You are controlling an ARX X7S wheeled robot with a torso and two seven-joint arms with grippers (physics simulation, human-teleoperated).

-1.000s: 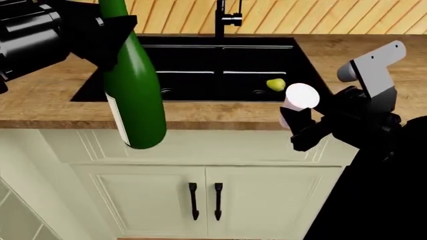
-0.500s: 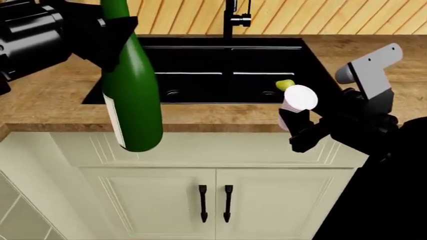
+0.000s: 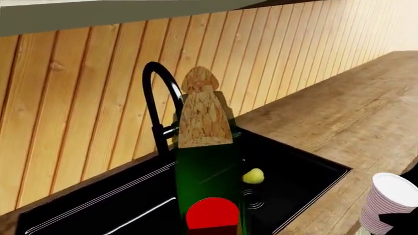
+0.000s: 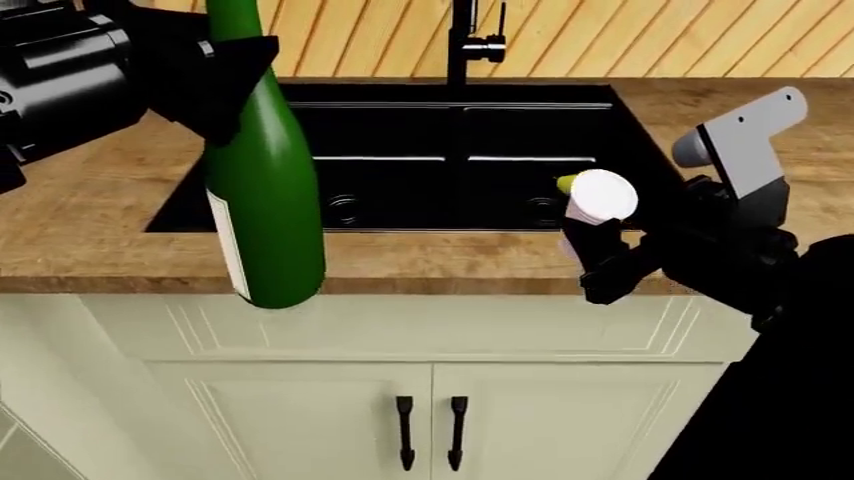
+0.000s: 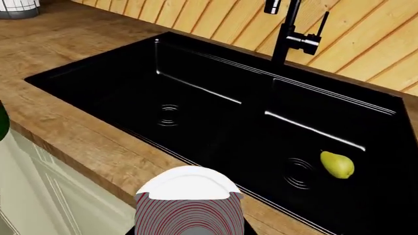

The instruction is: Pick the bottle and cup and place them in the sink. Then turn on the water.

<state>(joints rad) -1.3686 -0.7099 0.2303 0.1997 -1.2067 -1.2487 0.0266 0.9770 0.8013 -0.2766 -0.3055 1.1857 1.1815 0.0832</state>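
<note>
The dark-green bottle [image 4: 267,200] hangs upright in front of the counter's edge, its base above counter level. My left gripper [image 4: 224,60] is shut round its neck. The left wrist view looks along its tan cork [image 3: 203,117] toward the sink. The white ribbed cup [image 4: 601,196] is tilted in my right gripper [image 4: 603,250], which is shut on it over the counter's front edge, by the sink's right basin. The same cup [image 5: 189,205] fills the near part of the right wrist view. The black double sink [image 4: 400,130] lies behind both. No water is in view at the faucet [image 4: 465,40].
A yellow-green pear [image 5: 337,164] lies in the right basin by its drain. The wooden counter [image 4: 80,230] runs on both sides of the sink, with a slatted wood wall behind. White cabinet doors with black handles [image 4: 430,432] stand below.
The counter and sink have slid lower in the head view and a little sideways. Both grippers keep the bottle and the cup at nearly the same spots in the view.
</note>
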